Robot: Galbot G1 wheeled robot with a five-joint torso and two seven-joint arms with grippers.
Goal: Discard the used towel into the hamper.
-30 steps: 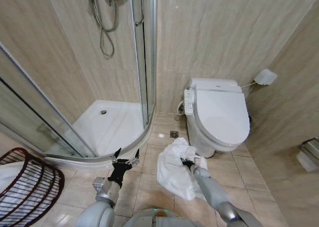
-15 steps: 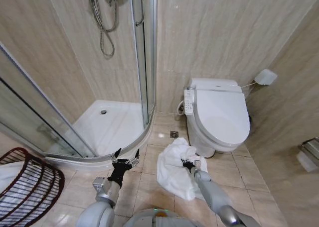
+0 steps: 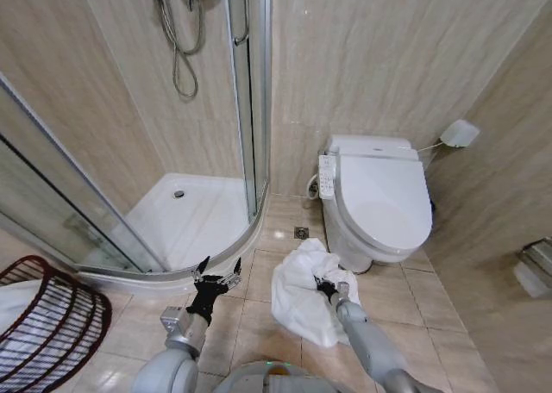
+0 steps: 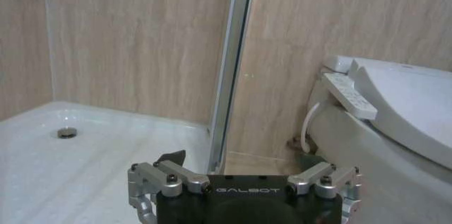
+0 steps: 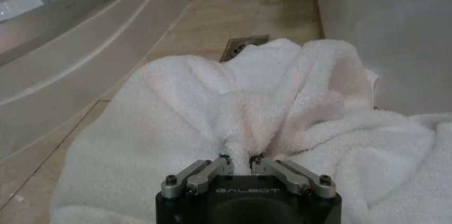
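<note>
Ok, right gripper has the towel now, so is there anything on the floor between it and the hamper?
Only the robot's own left gripper, open and raised between them. The towel lies on the tiles beside the toilet, pinched by the right gripper. The hamper stands at the robot's far left, past bare floor beside the shower tray.

The left pincer [image 4: 242, 161] is seen spread wide, its two dark fingertips well apart, with nothing held between them. Beyond it, a white shower tray [image 4: 92, 144] with a round drain [image 4: 67, 132] is shown beside an upright metal frame [image 4: 232, 65]. A white toilet [image 4: 403, 113] stands against the tiled wall [image 4: 332, 17].
</note>
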